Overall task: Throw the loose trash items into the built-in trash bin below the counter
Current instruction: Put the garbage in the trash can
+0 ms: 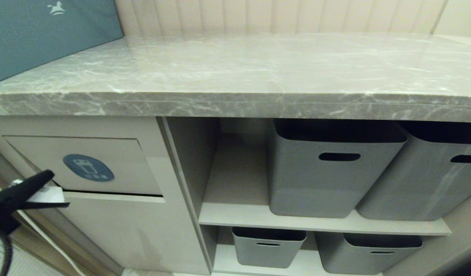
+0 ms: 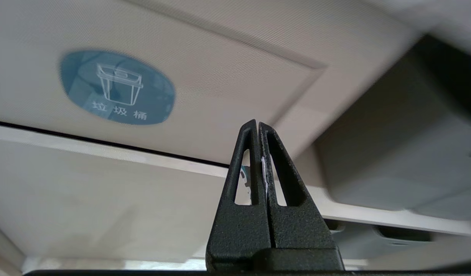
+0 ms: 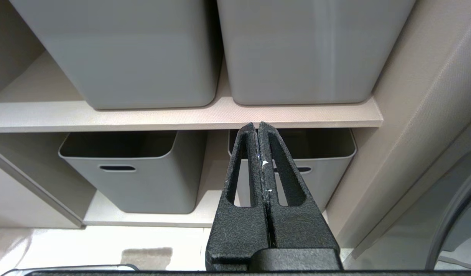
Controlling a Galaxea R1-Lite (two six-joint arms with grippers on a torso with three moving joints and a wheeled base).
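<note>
My left gripper (image 1: 47,178) is at the lower left of the head view, shut on a trash item (image 1: 49,195). The item shows white with a thin black strip under it. In the left wrist view the left gripper (image 2: 257,124) pinches the item's white edge, and a printed bit of the trash item (image 2: 246,182) shows through a finger slot. The gripper is just in front of the lower left corner of the beige trash bin flap (image 1: 116,153), near its round blue sticker (image 1: 88,167). The flap (image 2: 220,76) is at the upper left of the left wrist view. The grey marble counter (image 1: 235,69) runs above. My right gripper (image 3: 257,124) is shut on nothing, low before the shelves.
Right of the bin panel are open shelves with two large grey tubs (image 1: 335,172) (image 1: 423,180) above and two smaller ones (image 1: 268,249) (image 1: 369,253) below. The lower tubs (image 3: 132,172) also show in the right wrist view. A teal box (image 1: 36,34) stands on the counter's far left.
</note>
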